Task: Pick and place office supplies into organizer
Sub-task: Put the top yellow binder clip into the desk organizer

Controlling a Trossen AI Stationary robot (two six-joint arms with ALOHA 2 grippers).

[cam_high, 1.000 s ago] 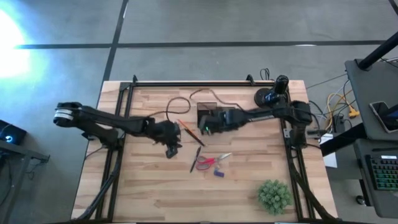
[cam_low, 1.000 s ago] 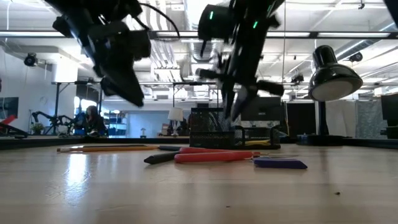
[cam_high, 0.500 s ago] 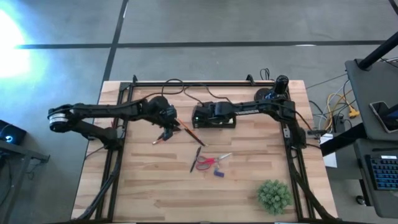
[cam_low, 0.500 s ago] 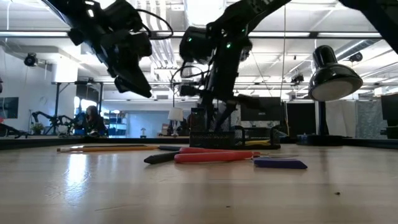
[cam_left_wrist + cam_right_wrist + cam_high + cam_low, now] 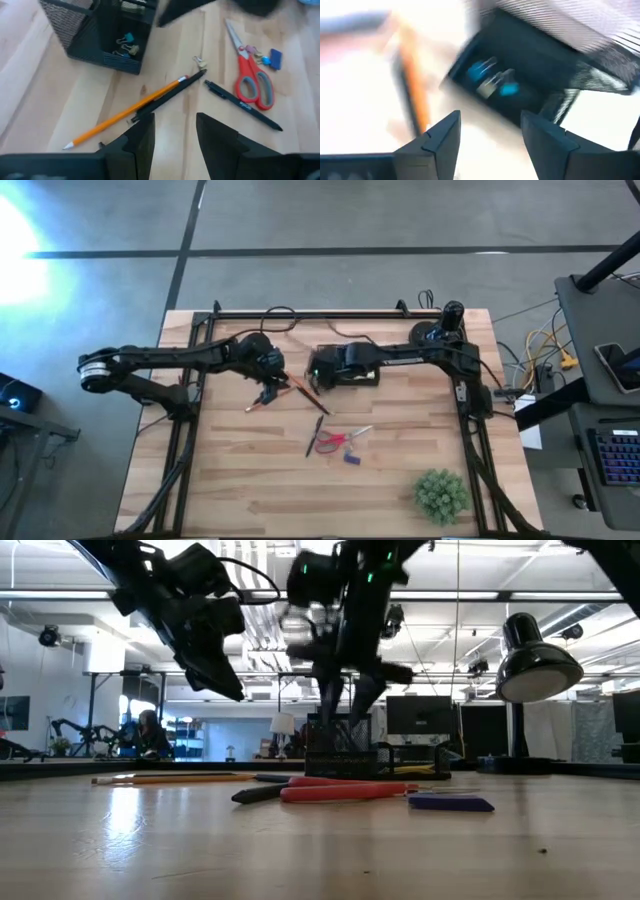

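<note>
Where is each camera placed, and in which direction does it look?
High view: above, straight down on the wooden table; both arms.
Low view: table height, across to the black mesh organizer; arms from above.
Left wrist view: past open left end effector at the red-handled scissors.
Right wrist view: past open right end effector into the organizer.
Shared: the organizer appears in all views.
</note>
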